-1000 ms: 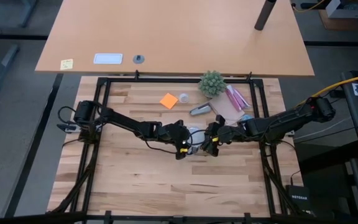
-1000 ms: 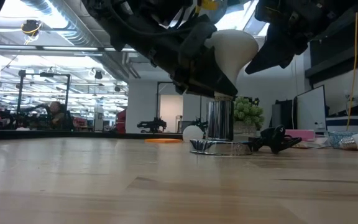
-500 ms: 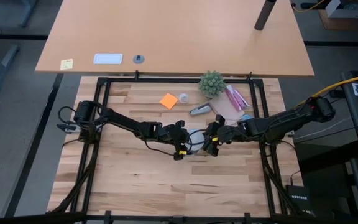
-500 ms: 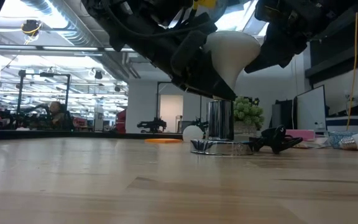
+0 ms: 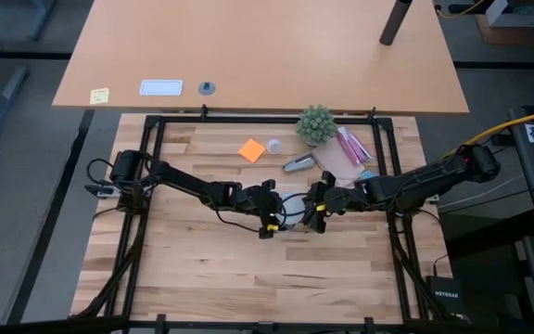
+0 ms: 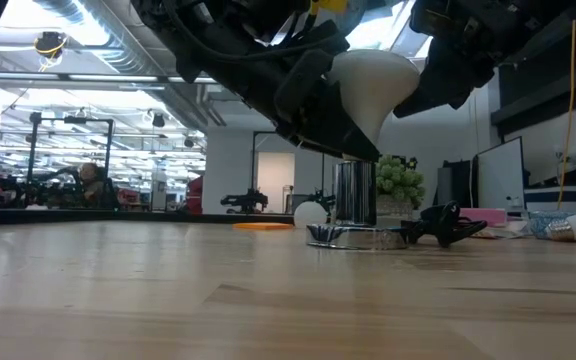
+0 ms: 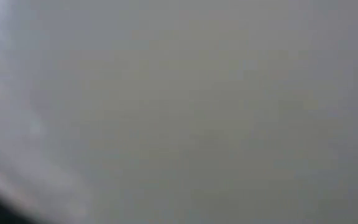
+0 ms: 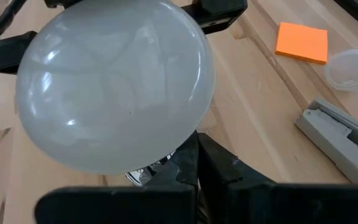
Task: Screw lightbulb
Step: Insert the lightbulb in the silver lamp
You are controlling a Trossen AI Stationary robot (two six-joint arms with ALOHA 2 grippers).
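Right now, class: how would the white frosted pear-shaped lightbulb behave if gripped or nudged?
The white frosted pear-shaped lightbulb, held by the left gripper, looks glassy: probably light, fragile. Its smooth round head may slip, and would likely roll if released.

You can read only one piece of text. In the high view, a small black box (image 5: pixel 445 294) on the floor, just off the worktable's (image 5: pixel 193 269) front right corner, carries white letters that look like "NETGEAR". The white card (image 5: pixel 161 88) and the yellow note (image 5: pixel 100 95) on the far desk, well beyond that worktable, bear marks too small for you to read. The other views give you no lettering.
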